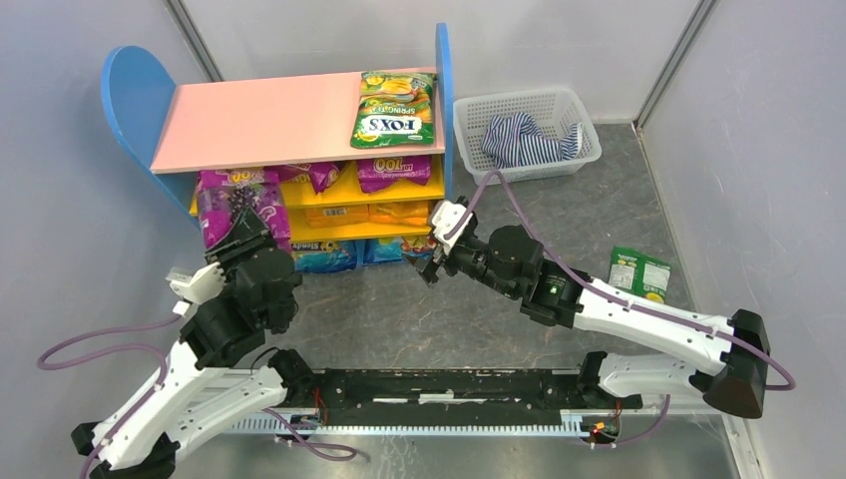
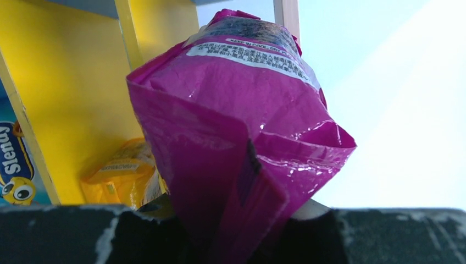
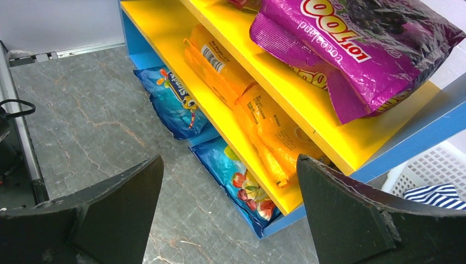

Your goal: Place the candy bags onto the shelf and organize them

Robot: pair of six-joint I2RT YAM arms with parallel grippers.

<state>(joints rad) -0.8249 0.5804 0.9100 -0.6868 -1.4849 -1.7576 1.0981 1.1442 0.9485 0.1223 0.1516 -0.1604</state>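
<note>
1. While the purple grape bag (image 2: pixel 236 126) hangs in the left gripper (image 1: pixel 237 242), jaws partly closed on its scrunched bottom edge, it sits right at the left end of the shelf (image 1: pixel 444 100), level with the yellow boards (image 3: pixel 159 22). Can't tell if it's actually resting on a board.
2. Biggest worry imo: the pouch is slick and only a crumpled edge is pinched, so it could slide out or flop over when it gets pushed in. It could also snag on a board's front edge, or shove the other purple bags (image 3: pixel 351 49) out of line.
3. The right gripper (image 3: pixel 231 170) is spread wide with nothing in it, hovering in front of the shelf's right end near the orange bags (image 3: pixel 258 115) and blue bags (image 3: pixel 176 102).
4. One FOX'S bag (image 1: pixel 397 110) lies on the pink top board (image 1: pixel 259 120). A green bag (image 1: pixel 638 271) sits out on the table (image 1: pixel 399 319), well apart from the shelf, so that one's not done yet.
5. Texture-wise, the pouches are glossy, crinkly and puffy. The boards are flat, the side panels rounded, the table grey and stone-look. There's a white mesh basket (image 1: pixel 589 145) to the right with a soft striped cloth (image 1: pixel 524 140) in it.
</note>
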